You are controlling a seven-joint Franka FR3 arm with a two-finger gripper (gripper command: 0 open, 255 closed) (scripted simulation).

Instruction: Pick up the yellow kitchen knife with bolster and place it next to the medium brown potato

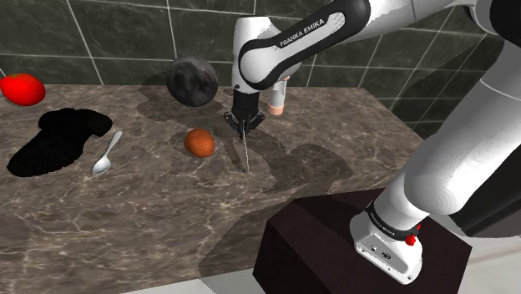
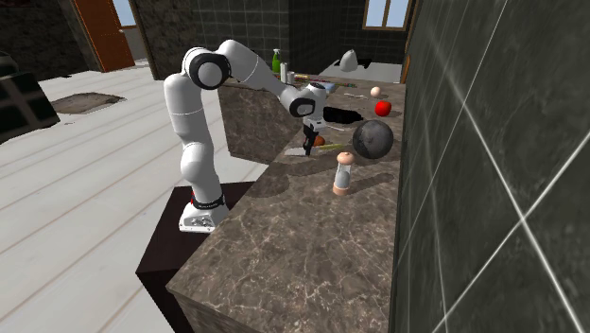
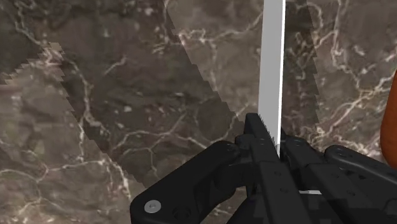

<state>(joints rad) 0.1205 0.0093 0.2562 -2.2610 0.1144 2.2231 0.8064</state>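
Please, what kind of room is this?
Probably a kitchen: a dark marbled counter runs along a dark tiled wall, and a spoon and a brown potato lie on it.

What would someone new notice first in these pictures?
The black claw over the dark marbled counter, shut on a knife whose pale blade points down beside a brown potato. Behind them a big dark ball sits by the tiled wall, and a red fruit lies at the shoulder view's far left.
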